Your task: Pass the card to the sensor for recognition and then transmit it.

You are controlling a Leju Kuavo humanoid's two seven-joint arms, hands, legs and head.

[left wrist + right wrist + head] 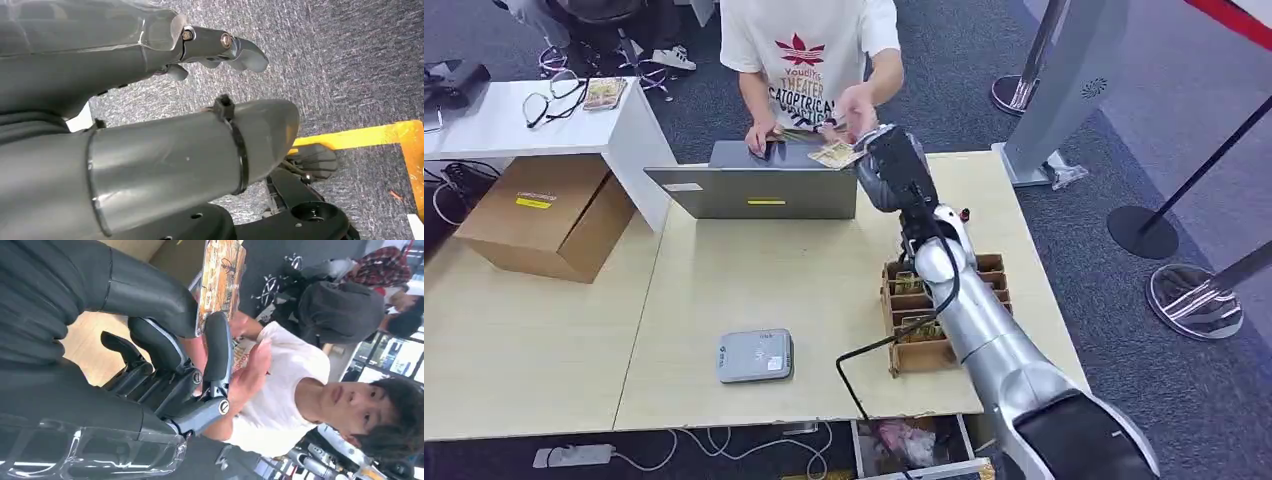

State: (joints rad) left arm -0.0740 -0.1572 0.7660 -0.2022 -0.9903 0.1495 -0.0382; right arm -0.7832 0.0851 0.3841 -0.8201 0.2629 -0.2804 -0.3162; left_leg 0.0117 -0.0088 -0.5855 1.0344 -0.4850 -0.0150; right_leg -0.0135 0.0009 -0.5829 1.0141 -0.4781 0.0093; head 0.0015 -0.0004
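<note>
Right robot hand (pixel 876 150) pinches card (pixel 835 154) between thumb and finger, card sticking out flat past fingertips toward person's hand (pixel 856 104) just beyond; left robot hand (pixel 220 47) hangs empty, far off

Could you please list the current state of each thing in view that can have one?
card: pinched in the right robot hand, held out over the laptop toward the person's hand.
laptop: open, its screen back facing the robot.
left robot hand: holds nothing, hanging above the carpet.
card box: open-topped, cards standing inside.
</note>
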